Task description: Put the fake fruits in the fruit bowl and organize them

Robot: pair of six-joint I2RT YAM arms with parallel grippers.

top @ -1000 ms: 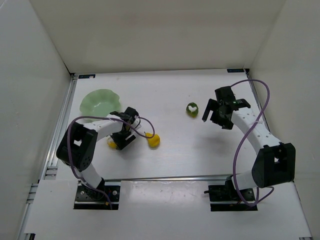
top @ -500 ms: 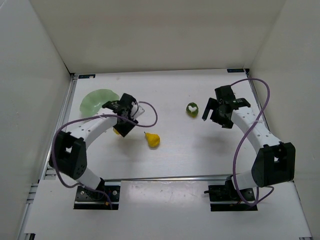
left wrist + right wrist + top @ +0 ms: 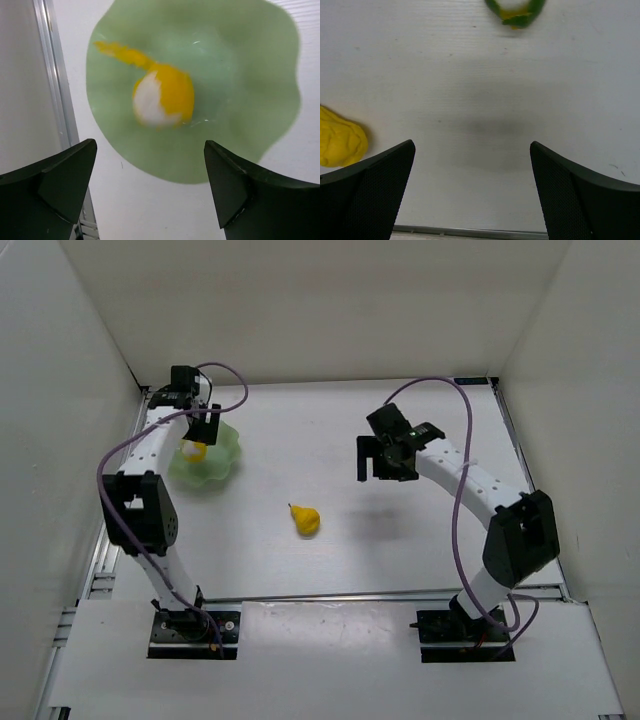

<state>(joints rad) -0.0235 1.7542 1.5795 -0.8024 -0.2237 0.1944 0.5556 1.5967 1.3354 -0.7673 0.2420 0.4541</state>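
My left tool [image 3: 150, 145] gapes empty over the fruit bowl [image 3: 240, 75], upper left, which holds the yellow-and-white piece [image 3: 162, 97]; next, I judge, my open, empty right tool [image 3: 472, 145] should fetch the pear [image 3: 305, 520] at centre.

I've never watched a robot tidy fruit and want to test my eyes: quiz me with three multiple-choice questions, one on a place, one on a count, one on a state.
1. Where is the yellow-and-white fruit?
A) on the bare table
B) in the green bowl
C) pinched between fingers
2. How many fruits lie in the bowl?
A) three
B) two
C) one
3. How is the left gripper?
A) open and empty
B) shut on a fruit
C) shut on the bowl's rim
Answers: 1 B: the left wrist view shows it inside the rim. 2 C: no other fruit is there. 3 A: its fingers stand wide apart above the bowl.
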